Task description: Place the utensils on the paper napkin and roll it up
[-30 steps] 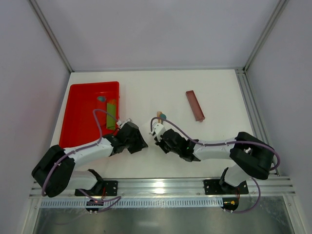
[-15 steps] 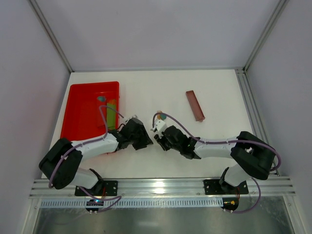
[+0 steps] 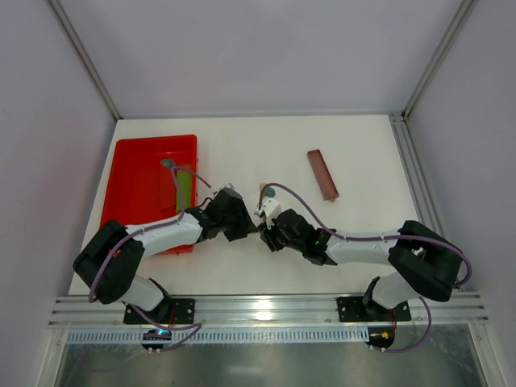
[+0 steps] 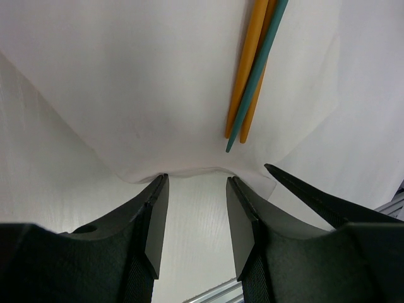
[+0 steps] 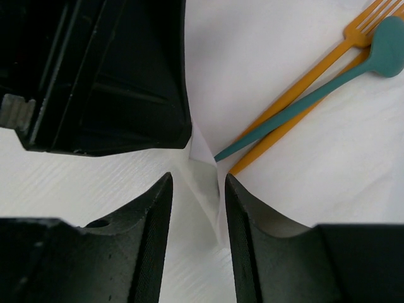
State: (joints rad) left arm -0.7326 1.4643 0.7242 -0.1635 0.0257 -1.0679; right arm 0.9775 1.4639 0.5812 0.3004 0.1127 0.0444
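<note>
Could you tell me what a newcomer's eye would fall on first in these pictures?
The left fingers and right fingers meeting head-on, both open at the edge of the paper napkin. On it lie the utensils, orange ones beside a teal spoon. A red tray sits further left.

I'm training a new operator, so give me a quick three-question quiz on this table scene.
1. True or false: the utensils lie on the napkin.
2. The spoon is: A teal, B red, C white.
3. Fill in: the strip in the tray is ____.
Key: 1 true; 2 A; 3 green.
</note>
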